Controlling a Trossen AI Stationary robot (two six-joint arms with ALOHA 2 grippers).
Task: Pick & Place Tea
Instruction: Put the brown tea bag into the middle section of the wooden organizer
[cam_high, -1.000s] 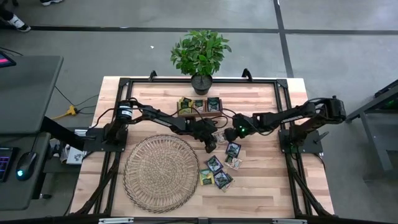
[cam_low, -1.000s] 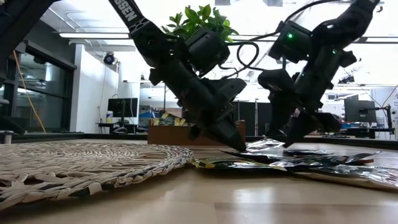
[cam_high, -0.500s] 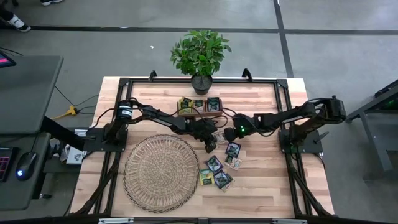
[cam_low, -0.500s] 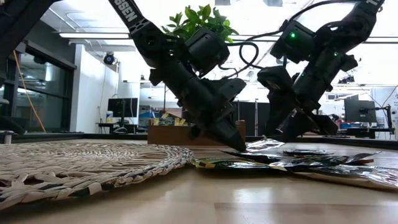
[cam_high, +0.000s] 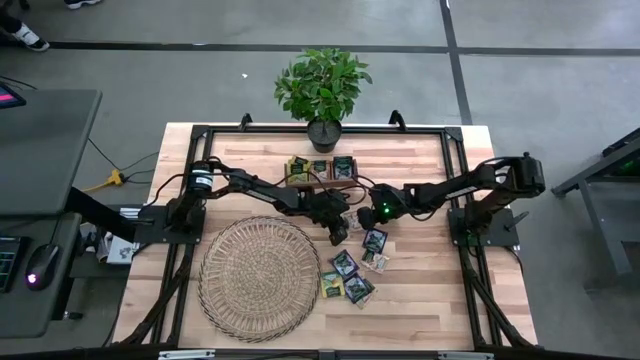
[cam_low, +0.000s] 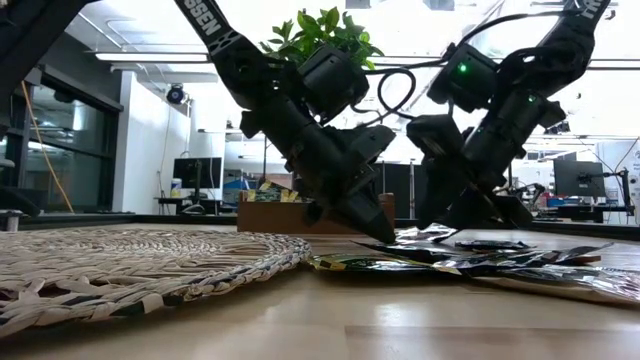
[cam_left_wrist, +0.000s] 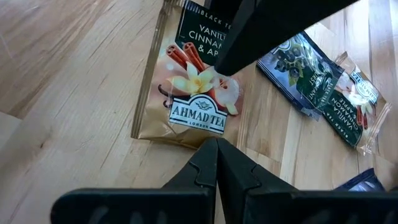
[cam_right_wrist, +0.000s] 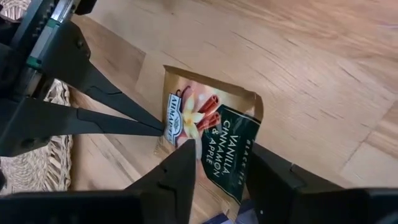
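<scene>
On your wooden surface (cam_high: 420, 310), the closed left tool (cam_left_wrist: 216, 163) pins a pale tea sachet (cam_left_wrist: 196, 93) while your right tool (cam_right_wrist: 219, 163) straddles it, apparently half-open.

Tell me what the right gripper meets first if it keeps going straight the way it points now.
Most likely the vanilla, cinnamon and apple sachet: the right gripper has its fingers astride the sachet's edge, with the wooden table under it. Just beyond, the left gripper, shut, touches the same sachet. Depth is uncertain.
</scene>
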